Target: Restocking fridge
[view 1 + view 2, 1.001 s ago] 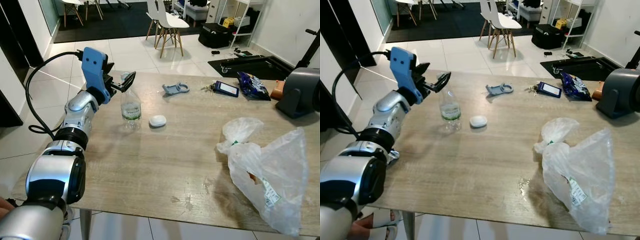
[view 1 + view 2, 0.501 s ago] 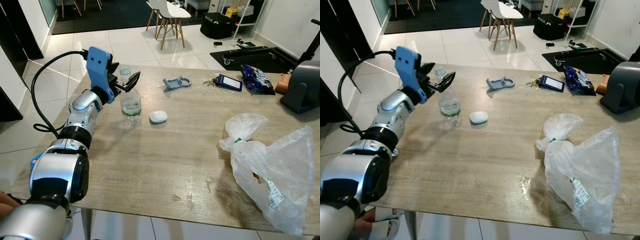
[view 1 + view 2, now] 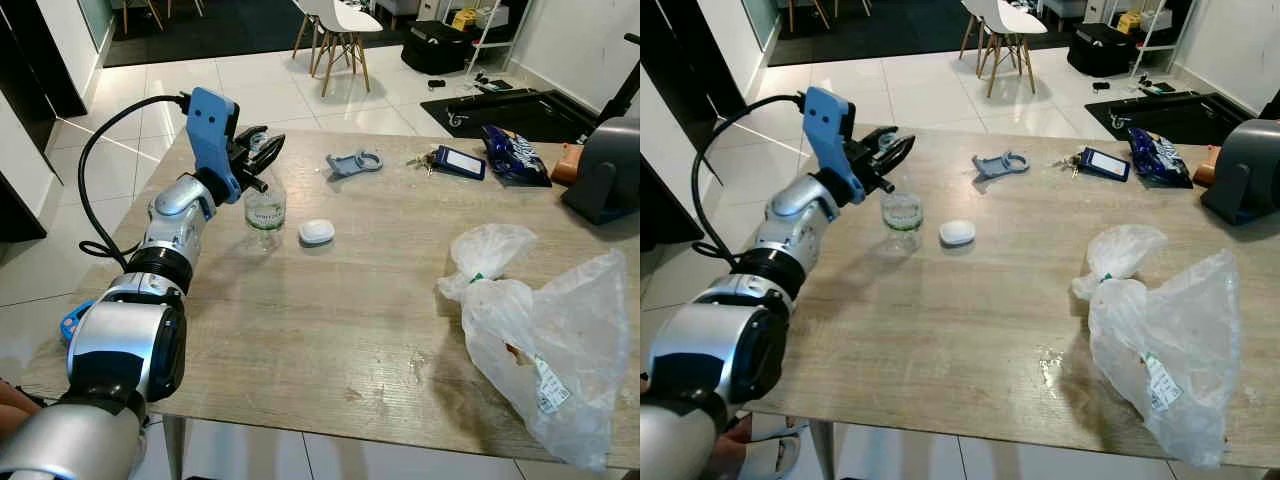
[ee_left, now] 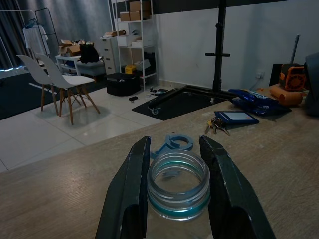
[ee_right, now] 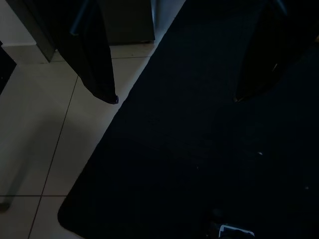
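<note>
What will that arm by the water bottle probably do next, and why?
Probably close its fingers. The left hand has a black finger on each side of the water bottle's neck with small gaps left, so squeezing should grip it before lifting it off the table.

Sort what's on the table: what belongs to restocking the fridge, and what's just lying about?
Job: water bottle, left gripper with its fingers either side of the bottle's neck; plastic bag, probably groceries.

Lying about: keys with card holder, snack packet, blue plastic clip, small white case.
</note>
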You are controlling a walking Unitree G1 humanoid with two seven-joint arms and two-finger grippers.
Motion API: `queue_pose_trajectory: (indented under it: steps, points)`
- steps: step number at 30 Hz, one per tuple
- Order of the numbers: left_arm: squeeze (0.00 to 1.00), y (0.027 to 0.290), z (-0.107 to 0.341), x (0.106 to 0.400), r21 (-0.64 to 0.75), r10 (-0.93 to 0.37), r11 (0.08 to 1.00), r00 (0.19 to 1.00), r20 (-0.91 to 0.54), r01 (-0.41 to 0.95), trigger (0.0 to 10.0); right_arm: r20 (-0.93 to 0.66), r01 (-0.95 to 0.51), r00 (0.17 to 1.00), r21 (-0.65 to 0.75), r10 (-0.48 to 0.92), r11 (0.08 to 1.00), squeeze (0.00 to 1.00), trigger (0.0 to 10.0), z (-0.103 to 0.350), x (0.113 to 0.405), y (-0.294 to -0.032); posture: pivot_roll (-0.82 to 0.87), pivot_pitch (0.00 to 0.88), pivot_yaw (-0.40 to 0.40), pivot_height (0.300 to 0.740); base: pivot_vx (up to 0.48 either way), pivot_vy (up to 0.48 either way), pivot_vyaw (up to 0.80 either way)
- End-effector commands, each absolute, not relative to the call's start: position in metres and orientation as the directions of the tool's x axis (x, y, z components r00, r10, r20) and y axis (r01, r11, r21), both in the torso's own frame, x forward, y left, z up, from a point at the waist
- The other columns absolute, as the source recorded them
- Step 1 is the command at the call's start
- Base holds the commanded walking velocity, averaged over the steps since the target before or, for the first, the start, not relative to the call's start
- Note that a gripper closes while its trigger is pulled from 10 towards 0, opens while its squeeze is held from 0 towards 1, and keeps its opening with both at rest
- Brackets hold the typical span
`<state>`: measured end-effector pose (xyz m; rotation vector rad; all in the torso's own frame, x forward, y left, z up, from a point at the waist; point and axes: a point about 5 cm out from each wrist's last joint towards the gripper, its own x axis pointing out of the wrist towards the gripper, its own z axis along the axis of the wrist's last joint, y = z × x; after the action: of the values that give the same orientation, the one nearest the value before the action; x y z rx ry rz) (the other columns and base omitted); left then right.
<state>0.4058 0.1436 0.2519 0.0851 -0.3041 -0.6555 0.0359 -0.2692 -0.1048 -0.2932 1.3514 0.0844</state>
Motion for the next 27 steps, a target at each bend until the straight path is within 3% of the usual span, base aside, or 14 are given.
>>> queue_pose_trajectory:
  steps: [1,6,8,9,12,22,26,27]
  points:
    - [0.00,0.140,0.237,0.404,0.151,-0.625,0.781,0.752,0.210,0.606,0.0,-0.972,-0.225,0.210,-0.155,-0.108,0.962,0.00,10.0,-0.106,0.034,-0.267,-0.10,0.090,0.013,0.740,0.000,0.000,0.00]
    - [0.00,0.141,0.233,0.403,0.126,-0.621,0.783,0.753,0.218,0.609,0.0,-0.970,-0.224,0.218,-0.159,-0.109,0.962,0.00,10.0,-0.106,0.040,-0.266,-0.09,0.074,0.013,0.740,0.000,0.000,0.00]
    - [0.00,0.135,0.236,0.402,0.085,-0.652,0.750,0.713,0.257,0.655,0.0,-0.968,-0.222,0.226,-0.160,-0.109,0.962,0.00,10.0,-0.106,0.044,-0.265,-0.09,0.062,0.013,0.740,0.000,0.000,0.00]
    - [0.00,0.126,0.241,0.397,0.088,-0.711,0.686,0.638,0.296,0.723,10.0,-0.967,-0.220,0.232,-0.160,-0.108,0.962,0.00,10.0,-0.106,0.048,-0.264,-0.08,0.045,0.012,0.740,0.000,0.000,0.00]
    - [0.00,0.116,0.247,0.390,0.142,-0.753,0.631,0.558,0.348,0.763,10.0,-0.965,-0.217,0.241,-0.159,-0.106,0.963,0.00,10.0,-0.106,0.054,-0.263,-0.07,0.030,0.012,0.740,0.000,0.000,0.00]
    - [0.00,0.136,0.265,0.382,0.186,-0.657,0.735,0.617,0.433,0.652,10.0,-0.963,-0.210,0.250,-0.153,-0.098,0.966,0.00,10.0,-0.106,0.065,-0.256,-0.03,0.000,0.010,0.740,0.000,0.000,0.00]
    - [0.00,0.131,0.262,0.372,0.154,-0.670,0.711,0.596,0.442,0.686,10.0,-0.964,-0.210,0.247,-0.150,-0.096,0.966,0.00,10.0,-0.107,0.066,-0.255,-0.02,0.000,0.008,0.740,0.000,0.000,0.00]
    - [0.00,0.121,0.254,0.363,0.131,-0.703,0.671,0.570,0.426,0.730,10.0,-0.965,-0.210,0.246,-0.148,-0.094,0.967,0.00,10.0,-0.107,0.067,-0.255,-0.02,0.000,0.006,0.740,0.000,0.000,0.00]
